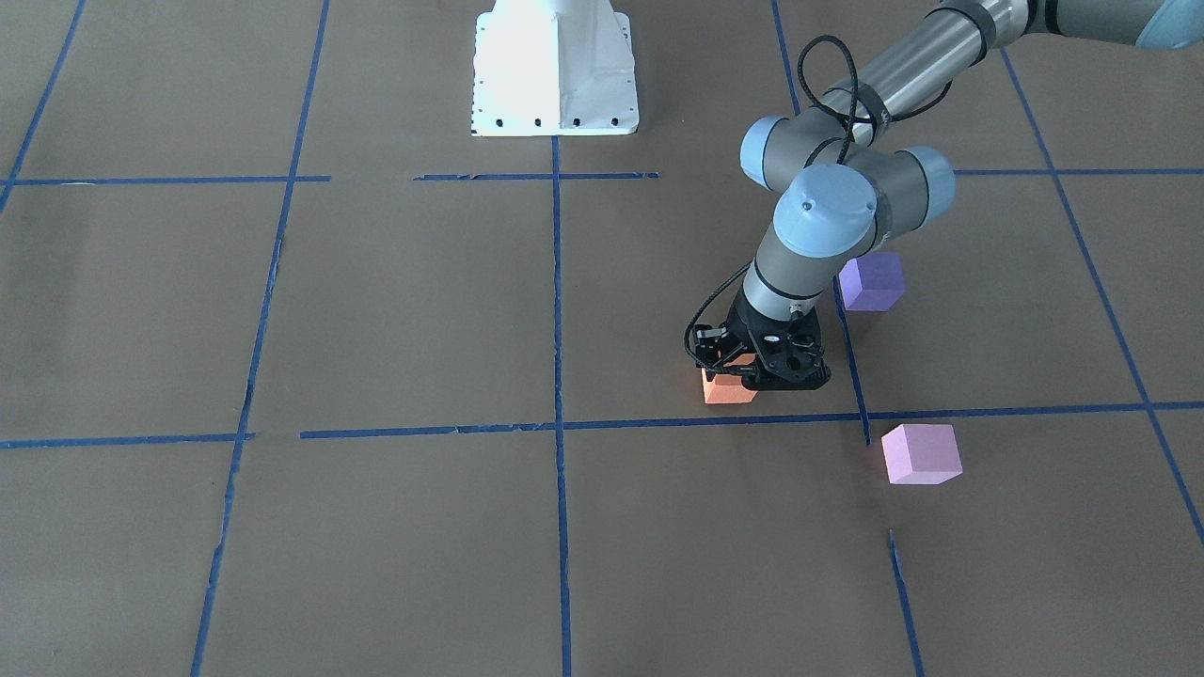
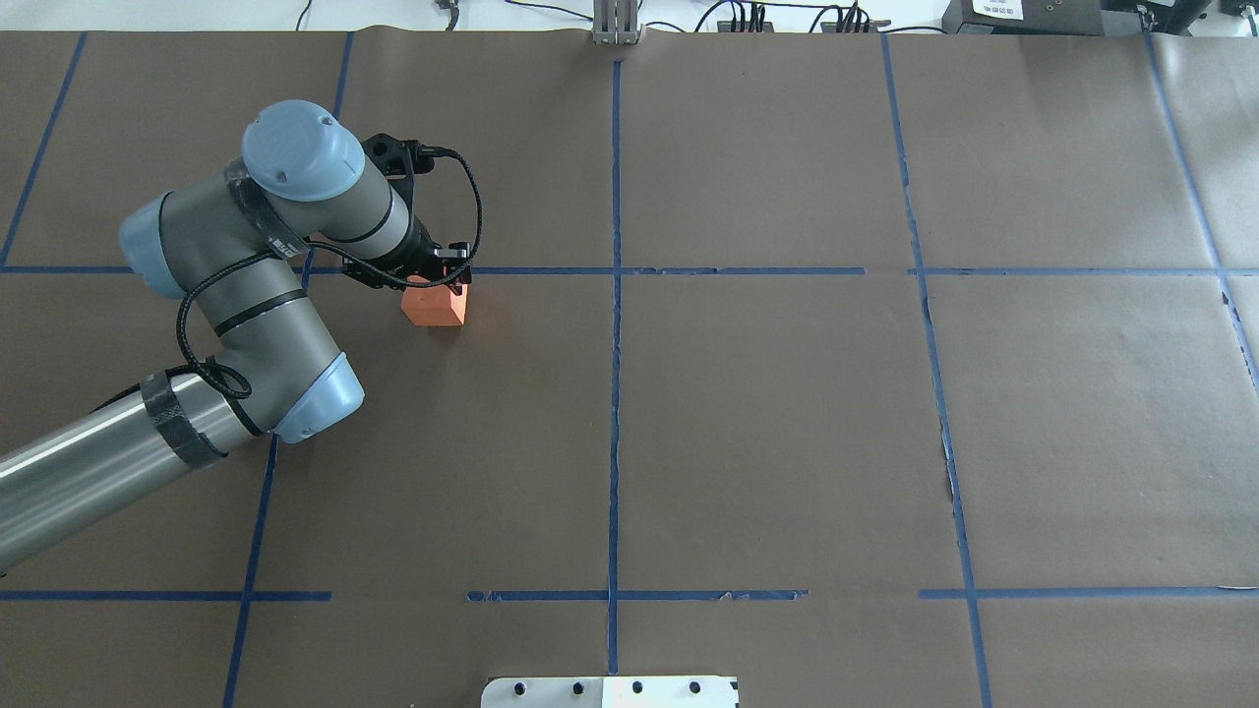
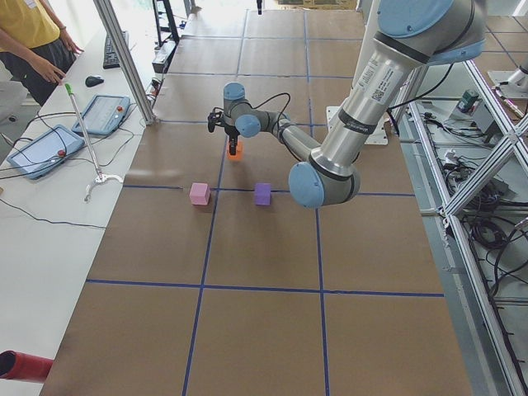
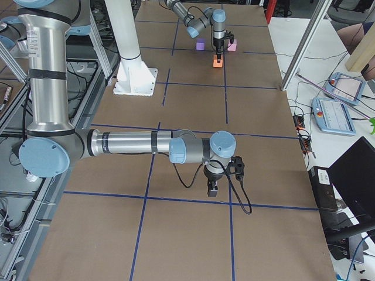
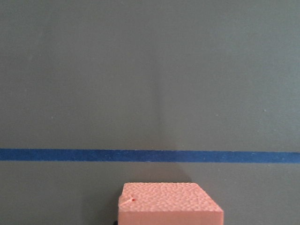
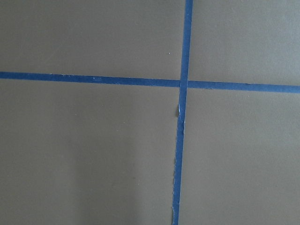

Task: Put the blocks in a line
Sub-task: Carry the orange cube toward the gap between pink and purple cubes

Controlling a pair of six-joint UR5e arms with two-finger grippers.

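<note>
Left arm (image 2: 258, 324) and right arm (image 4: 129, 143) alike: silver-grey tubes, rounded joints capped pale blue. Black tape straps a looping black cable (image 2: 480, 211) along the left one. The left gripper (image 1: 736, 374) is black, the pedestal (image 1: 555, 80) white.

Brown paper is covering the table (image 2: 767, 413), and blue tape lines (image 2: 615, 393) are dividing it into large rectangles. A white side bench (image 3: 54, 247) is running along one long edge, carrying two flat grey pendants (image 3: 37, 150), a keyboard (image 3: 113, 49), a mouse (image 3: 95, 81) and loose black cables (image 3: 49, 221). Aluminium frame posts (image 3: 125, 59) are rising beside it. A person in a yellow shirt (image 3: 29, 25) is standing at the bench. Soft, even light is falling on the paper.
</note>
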